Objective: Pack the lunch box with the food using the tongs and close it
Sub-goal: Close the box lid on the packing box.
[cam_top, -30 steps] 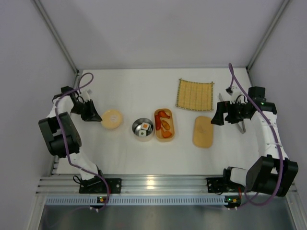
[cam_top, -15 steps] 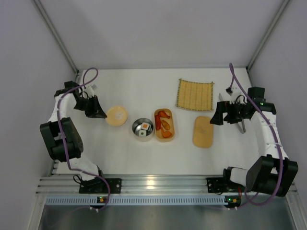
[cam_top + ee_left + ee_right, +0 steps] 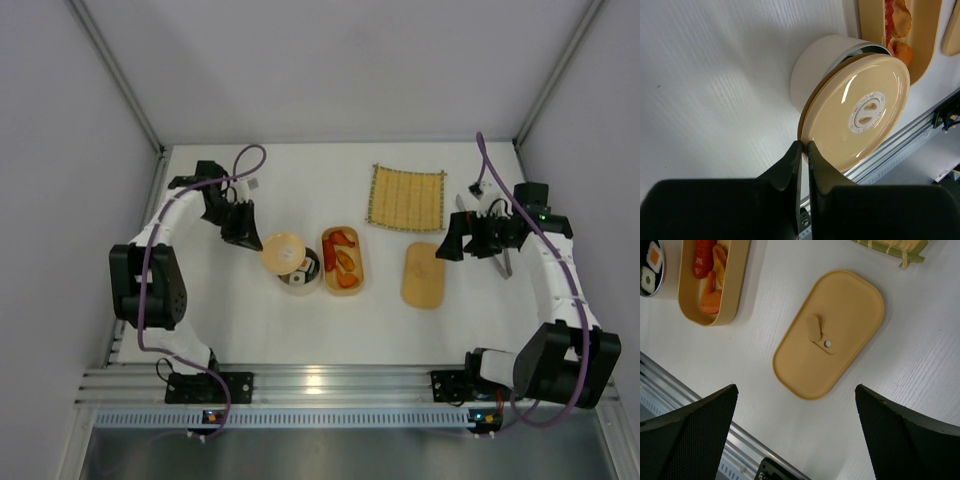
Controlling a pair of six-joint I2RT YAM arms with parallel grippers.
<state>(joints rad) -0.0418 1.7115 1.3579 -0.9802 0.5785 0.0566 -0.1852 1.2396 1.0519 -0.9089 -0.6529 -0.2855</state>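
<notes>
Left gripper (image 3: 804, 146) pinches the rim of a round tan lid (image 3: 860, 110) over the bowl (image 3: 815, 65) – right gripper (image 3: 452, 245) hangs with its jaws spread wide above the oval lid (image 3: 829, 332).
On the white table (image 3: 300, 180), a bamboo mat (image 3: 406, 197) lies back right. The lunch box (image 3: 358, 262) sits open at centre, holding orange shrimp pieces (image 3: 343, 262). Its oval lid lies flat to its right, apart. The round lid is tilted, half covering the bowl just left of the box – sushi rolls (image 3: 654, 256) show inside.

Bright, even overhead light, soft shadows on the white tabletop (image 3: 300, 330). Glare streaks on the round lid (image 3: 860, 115) just beyond the left end effector (image 3: 804, 146), whose fingers (image 3: 787, 170) blur close up.
</notes>
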